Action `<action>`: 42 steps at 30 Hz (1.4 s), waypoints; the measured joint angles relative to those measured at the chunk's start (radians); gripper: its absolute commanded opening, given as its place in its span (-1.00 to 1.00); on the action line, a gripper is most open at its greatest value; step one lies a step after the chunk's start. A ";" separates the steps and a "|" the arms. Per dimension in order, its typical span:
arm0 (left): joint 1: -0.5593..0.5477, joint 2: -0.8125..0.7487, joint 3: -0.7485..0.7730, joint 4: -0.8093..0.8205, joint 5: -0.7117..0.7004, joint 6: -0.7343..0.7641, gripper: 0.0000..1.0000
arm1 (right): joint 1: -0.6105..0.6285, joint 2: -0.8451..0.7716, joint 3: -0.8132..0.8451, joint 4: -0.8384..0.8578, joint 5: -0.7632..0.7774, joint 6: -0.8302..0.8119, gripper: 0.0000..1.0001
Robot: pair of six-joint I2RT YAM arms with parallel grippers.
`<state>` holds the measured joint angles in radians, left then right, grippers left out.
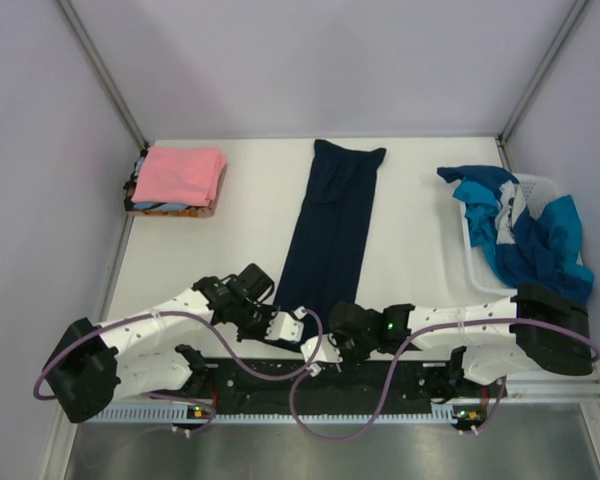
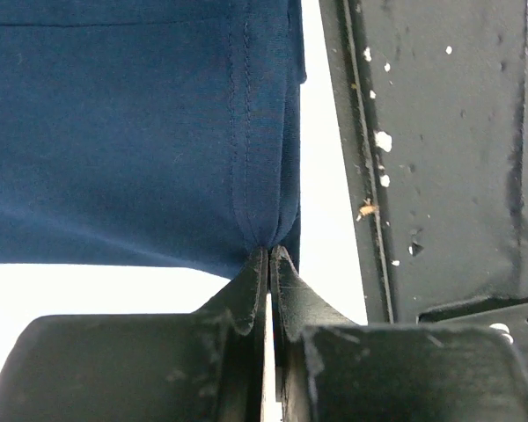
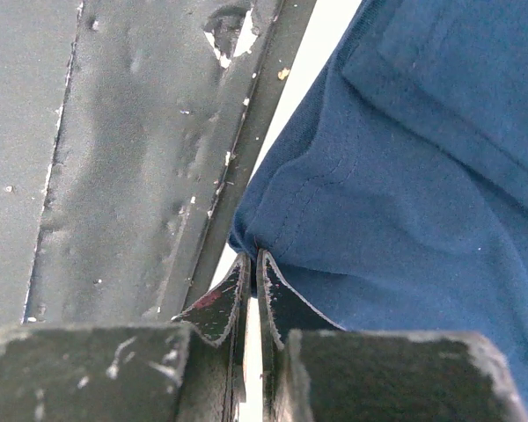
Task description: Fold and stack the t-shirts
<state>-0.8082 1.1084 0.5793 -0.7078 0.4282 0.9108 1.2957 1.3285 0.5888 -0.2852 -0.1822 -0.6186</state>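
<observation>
Navy t-shirt point(image 1: 330, 225) lay folded in a long strip across the worktop point(image 1: 240, 230), far edge to near edge; left fingers point(image 2: 246, 294) and right fingers point(image 3: 280, 299) were each clamped on a near hem corner.

The folded navy t-shirt point(image 1: 332, 220) lies between a pink stack point(image 1: 180, 175) and the basket point(image 1: 542, 184).

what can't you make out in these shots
- Top view: navy shirt near hem, under left pincer and right pincer.
- Top view: count under pink shirt; only edges show.
- Top view: basket inside, covered by blue shirts.
- Wrist views: most of navy shirt, cut by frame edges.
</observation>
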 measured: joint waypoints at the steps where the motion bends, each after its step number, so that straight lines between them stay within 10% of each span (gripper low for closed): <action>1: 0.000 0.002 -0.001 -0.015 -0.002 0.008 -1.00 | 0.000 0.000 0.000 -0.002 -0.002 -0.003 -1.00; 7: -0.001 0.047 -0.006 -0.033 0.008 0.016 -0.39 | 0.000 0.000 0.000 -0.006 -0.004 -0.011 -0.96; 10: -0.001 0.075 -0.006 -0.035 0.024 0.008 -0.25 | 0.000 -0.010 0.000 -0.019 -0.005 -0.016 -0.29; 13: -0.001 0.074 0.002 -0.056 0.028 0.013 -0.06 | 0.000 -0.037 -0.001 -0.039 -0.007 -0.019 -0.05; 16: -0.002 0.042 0.013 -0.078 0.023 0.035 0.75 | 0.000 -0.104 -0.009 -0.054 -0.015 -0.028 0.02; 21: -0.006 0.021 0.023 -0.062 0.020 0.048 0.76 | 0.013 -0.187 -0.011 -0.044 -0.030 -0.033 0.08; 28: -0.018 0.076 0.001 0.012 -0.002 0.068 0.61 | 0.023 -0.111 -0.011 -0.035 -0.045 -0.063 0.03; 34: -0.019 0.119 -0.003 0.056 -0.026 0.075 -0.25 | 0.063 0.008 0.009 -0.055 -0.053 -0.055 -1.00; 42: -0.019 0.156 0.029 0.026 0.010 0.066 -1.00 | 0.070 -0.027 0.014 -0.080 -0.043 -0.047 -1.00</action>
<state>-0.8276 1.2648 0.6086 -0.6819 0.4381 0.9768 1.3659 1.3018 0.6025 -0.3649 -0.2253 -0.6659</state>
